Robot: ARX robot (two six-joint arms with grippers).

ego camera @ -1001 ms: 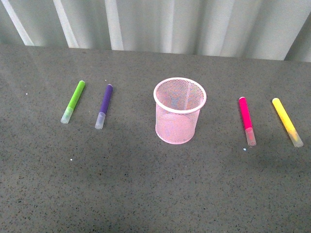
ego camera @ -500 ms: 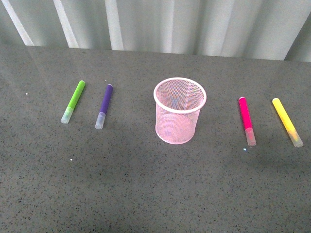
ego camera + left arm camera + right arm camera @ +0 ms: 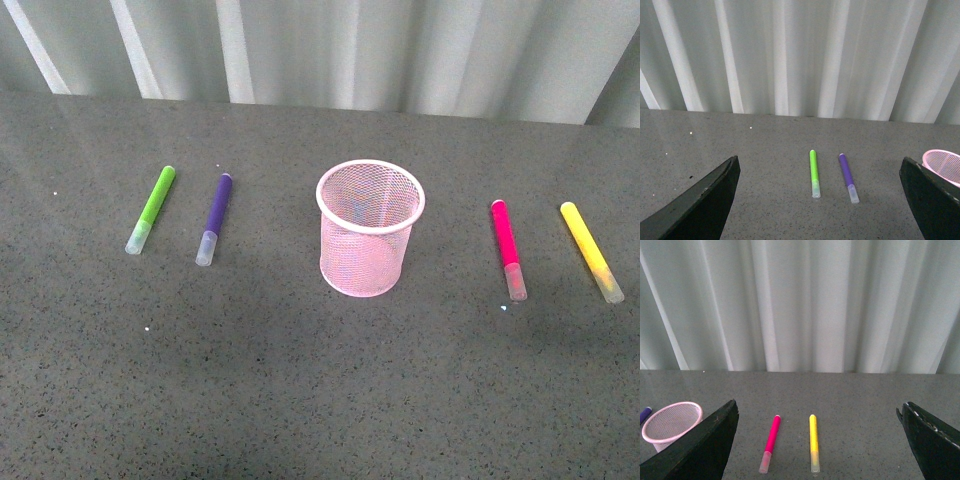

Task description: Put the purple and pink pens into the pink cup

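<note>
The pink cup (image 3: pixel 362 258) stands upright near the middle of the grey table (image 3: pixel 300 390), its mesh wall see-through and nothing visible inside it. The purple pen (image 3: pixel 216 213) lies flat at about 9 o'clock from the cup, well apart from it, its clear cap at the near end. Just beyond it, also toward 9 o'clock, lies the green marker (image 3: pixel 153 206), roughly parallel and not touching. The pink pen (image 3: pixel 505 242) lies flat at about 3 o'clock from the cup, also well apart, clear cap nearest the robot, and the yellow marker (image 3: pixel 588 246) lies farther out on the same side. Neither arm shows in the front view. The left gripper (image 3: pixel 818 165) hangs above the table with its dark fingers (image 3: pixel 697 210) spread wide and nothing between them (the green and purple pens show on the table between the jaws). The right gripper (image 3: pixel 818 404) is likewise spread wide and holds nothing, with the pink and yellow pens lying ahead. A pale pleated curtain (image 3: pixel 400 50) closes off the far edge of the table.
</note>
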